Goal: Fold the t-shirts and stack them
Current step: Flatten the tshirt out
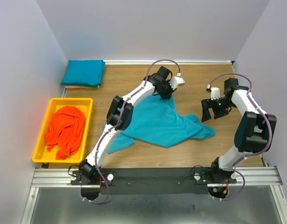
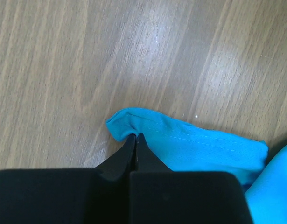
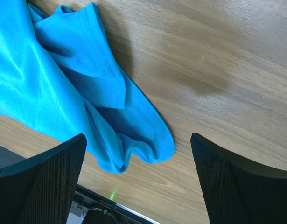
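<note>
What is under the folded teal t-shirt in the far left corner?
A thin pale orange cloth edge shows under the folded teal t-shirt; the rest of it is covered.

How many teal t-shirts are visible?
2: one folded teal t-shirt in the far-left corner; one rumpled teal t-shirt mid-table, pinched by the left gripper. Others may be hidden.

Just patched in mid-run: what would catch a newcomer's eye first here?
A crumpled teal t-shirt sprawls mid-table, its far edge pinched in the left gripper; the right gripper hangs open near its right end. At left, an orange-red t-shirt lies heaped in a yellow tray, with folded teal cloth in the far corner beyond.
</note>
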Available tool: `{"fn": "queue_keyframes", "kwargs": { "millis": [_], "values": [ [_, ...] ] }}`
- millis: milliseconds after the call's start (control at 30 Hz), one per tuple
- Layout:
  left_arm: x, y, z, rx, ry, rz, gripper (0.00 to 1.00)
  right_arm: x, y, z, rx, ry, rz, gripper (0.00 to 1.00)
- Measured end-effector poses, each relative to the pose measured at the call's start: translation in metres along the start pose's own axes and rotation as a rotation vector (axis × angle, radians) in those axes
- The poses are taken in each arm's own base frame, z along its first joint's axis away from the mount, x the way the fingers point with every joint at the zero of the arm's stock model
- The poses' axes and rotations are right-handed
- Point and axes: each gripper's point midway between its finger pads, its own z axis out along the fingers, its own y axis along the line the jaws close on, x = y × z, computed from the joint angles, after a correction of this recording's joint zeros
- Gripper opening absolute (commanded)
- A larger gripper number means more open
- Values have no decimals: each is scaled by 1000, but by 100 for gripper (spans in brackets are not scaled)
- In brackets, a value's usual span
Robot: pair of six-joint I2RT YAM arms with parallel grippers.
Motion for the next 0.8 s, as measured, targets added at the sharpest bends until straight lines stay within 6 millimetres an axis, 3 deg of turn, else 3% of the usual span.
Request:
{"fn": "queue_keyframes", "kwargs": {
  "millis": [133,200,267,400,467,567,700,800],
  "values": [
    [3,1,-8,17,1,-13,0,0,0,-1,3,-2,-2,99],
    [5,7,-23,20,4,-36,0,0,0,-1,5,-3,-3,100],
    [-6,20,-49,9,-34,-51,0,-1,0,-2,7,-6,-5,100],
    [-57,46,-145,-48,-196,-32,0,-1,0,-2,7,-7,-13,100],
    [-90,52,-215,-96,-308,9,0,-1,-1,-2,6,-9,-21,100],
    [-126,38,-318,-159,-465,94,0,-3,0,-2,0,-15,-26,100],
    [-145,2,-392,-186,-571,198,0,-10,1,-3,-17,-33,-33,99],
    [-140,-17,-403,-165,-572,244,0,-19,0,-1,-34,-44,-37,97]
  ]
}}
